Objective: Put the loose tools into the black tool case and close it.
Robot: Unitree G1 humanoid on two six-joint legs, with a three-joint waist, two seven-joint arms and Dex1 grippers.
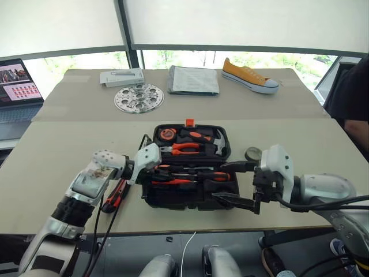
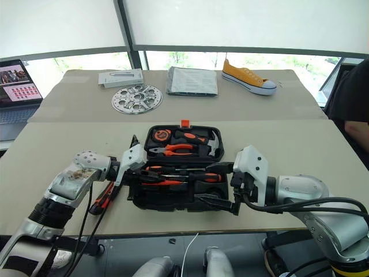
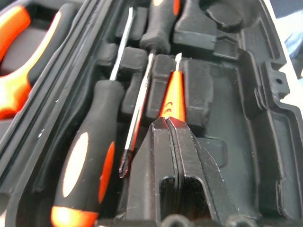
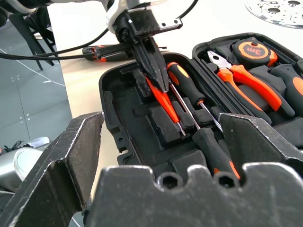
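The black tool case (image 1: 190,199) lies open at the table's middle. In its near half rest two orange-and-black screwdrivers (image 3: 87,165) (image 4: 182,78) and a slim all-orange screwdriver (image 3: 173,97). My left gripper (image 3: 166,124) points down into that half, shut, its tips right at the orange screwdriver's handle; I cannot tell whether they pinch it. An orange-black utility knife (image 1: 115,195) lies on the table left of the case, under my left arm. At the right end of the case's near half, my right gripper (image 1: 237,184) hangs open and holds nothing.
The far half holds orange pliers (image 1: 184,148), a hammer (image 1: 219,141) and a tape measure (image 1: 168,134). Behind are a metal disc (image 1: 138,97), white box (image 1: 122,77), papers (image 1: 193,79), yellow shoe (image 1: 249,76). Laptop (image 1: 17,86) far left; a person (image 1: 351,98) at right.
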